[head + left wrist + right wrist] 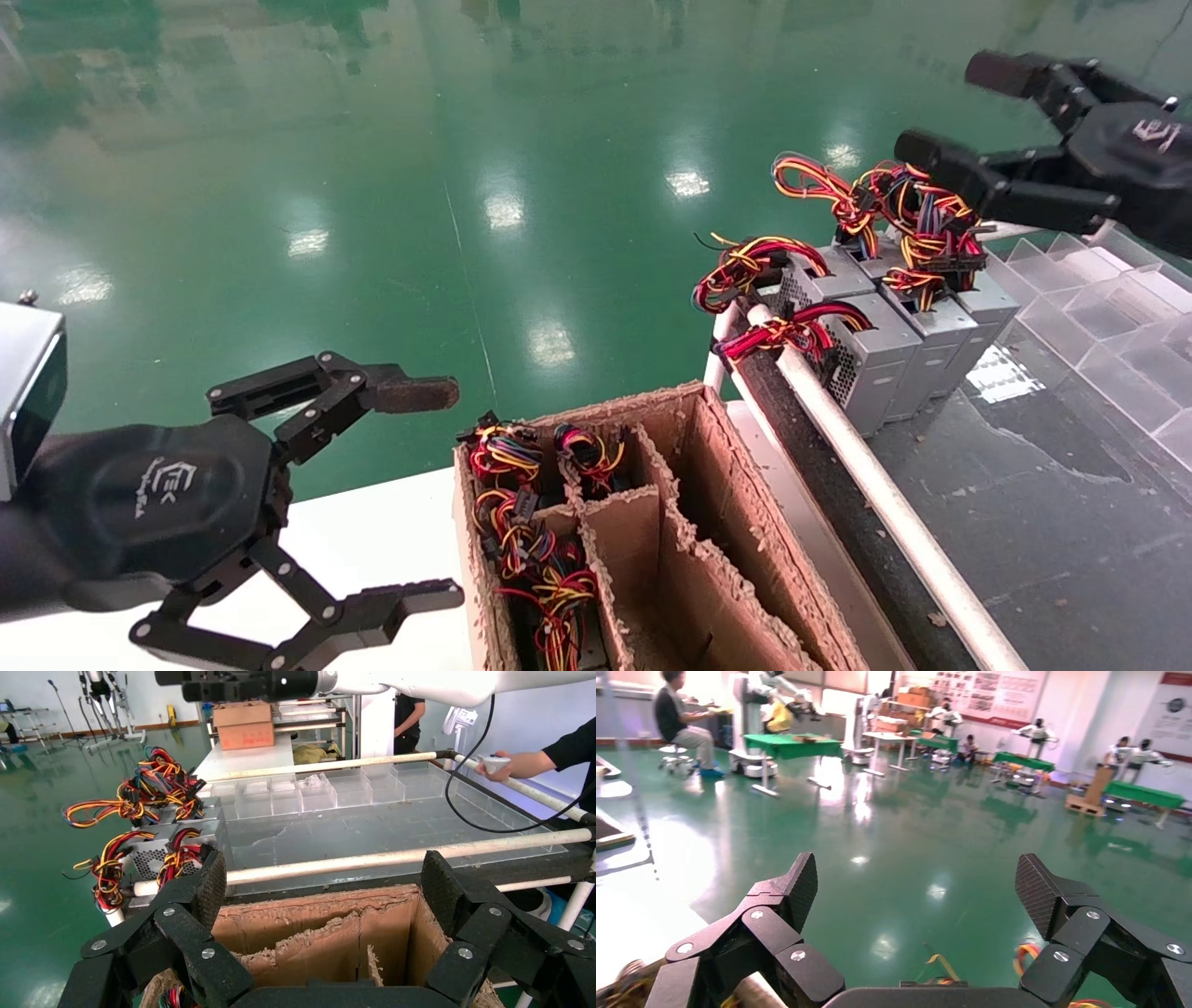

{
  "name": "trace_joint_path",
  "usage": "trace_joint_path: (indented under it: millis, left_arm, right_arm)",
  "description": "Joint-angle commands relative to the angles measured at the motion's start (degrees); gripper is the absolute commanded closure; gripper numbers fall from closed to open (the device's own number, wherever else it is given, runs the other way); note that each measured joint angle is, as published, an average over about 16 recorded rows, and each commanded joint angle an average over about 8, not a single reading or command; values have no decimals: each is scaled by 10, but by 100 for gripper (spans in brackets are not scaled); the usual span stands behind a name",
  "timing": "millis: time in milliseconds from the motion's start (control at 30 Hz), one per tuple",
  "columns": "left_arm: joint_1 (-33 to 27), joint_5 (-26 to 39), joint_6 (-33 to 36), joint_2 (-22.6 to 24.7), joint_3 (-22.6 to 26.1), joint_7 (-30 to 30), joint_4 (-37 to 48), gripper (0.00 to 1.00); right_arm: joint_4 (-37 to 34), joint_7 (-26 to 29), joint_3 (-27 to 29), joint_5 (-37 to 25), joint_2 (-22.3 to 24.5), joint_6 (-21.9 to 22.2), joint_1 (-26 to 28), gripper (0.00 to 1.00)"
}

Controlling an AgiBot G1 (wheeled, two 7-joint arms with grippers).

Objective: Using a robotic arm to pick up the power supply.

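Note:
Several silver-grey power supplies [871,359] stand in a row on the dark table, their red, yellow and black wire bundles [917,210] sticking up. The robotic arm's right gripper [950,110] hovers open above and behind the row's far end, holding nothing. In the right wrist view that gripper [918,885] faces the green floor, with only wire tips [1025,955] at the edge. The left wrist view shows a perforated power supply [156,855] beyond the box. My left gripper [433,494], with its brown worn pad, waits open left of the cardboard box.
A torn cardboard box [708,438] with dividers holds wired units in its left compartments. A white pipe rail [866,475] runs along the table's edge. A clear divided tray [1099,298] lies at the right. A person's hand [520,762] holds a controller beyond the table.

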Motion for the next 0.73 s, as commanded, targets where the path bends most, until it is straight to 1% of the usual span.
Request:
trace_joint_path:
  millis: [33,633,733]
  left_arm:
    - [0,0,0,0,0,0,0,0]
    - [0,0,0,0,0,0,0,0]
    - [0,0,0,0,0,0,0,0]
  right_arm:
    - [25,10,4,3,4,-2,-15,0]
    - [249,95,40,31,38,-15,-147,0]
    - [268,102,43,33,40,-17,-158,0]
